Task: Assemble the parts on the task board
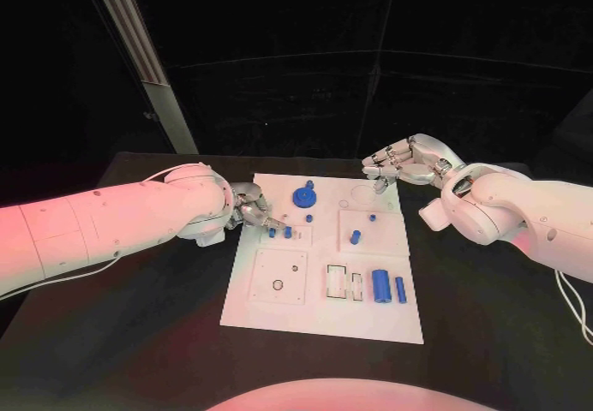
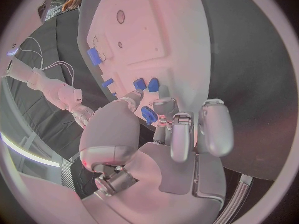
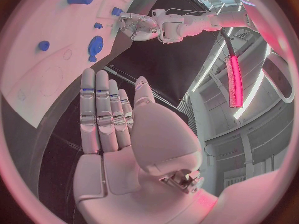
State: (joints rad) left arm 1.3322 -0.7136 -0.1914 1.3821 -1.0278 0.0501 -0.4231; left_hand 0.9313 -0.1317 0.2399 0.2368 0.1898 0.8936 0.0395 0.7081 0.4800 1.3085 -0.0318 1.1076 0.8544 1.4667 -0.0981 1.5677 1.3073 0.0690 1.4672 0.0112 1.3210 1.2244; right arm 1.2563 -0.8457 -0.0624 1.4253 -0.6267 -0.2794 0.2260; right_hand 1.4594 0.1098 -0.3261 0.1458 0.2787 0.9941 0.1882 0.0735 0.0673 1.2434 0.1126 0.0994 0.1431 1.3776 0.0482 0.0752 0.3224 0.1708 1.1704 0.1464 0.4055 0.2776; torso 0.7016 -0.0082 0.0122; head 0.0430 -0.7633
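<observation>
The white task board [image 1: 278, 308] lies in the middle of the black table. My left hand [image 1: 251, 211] is at the board's left edge and holds nothing, low over the board. Two small blue parts [image 2: 145, 84] stand just past its fingertips. A round blue part [image 1: 304, 199] lies near the board's far edge, and a blue peg [image 1: 354, 237] stands near the middle. Two blue cylinders [image 1: 388, 287] lie at the near right. My right hand [image 1: 402, 163] hovers by the far right corner, holding nothing, its fingers [image 3: 99, 109] straight.
The board [image 2: 181, 30] has square plates with holes [image 1: 279, 276] at the near left and a slotted recess [image 1: 344, 281] beside the cylinders. Bare black table [image 1: 494, 325] runs along both sides of the board. In the right wrist view my left hand [image 3: 140, 26] sits at the board's edge.
</observation>
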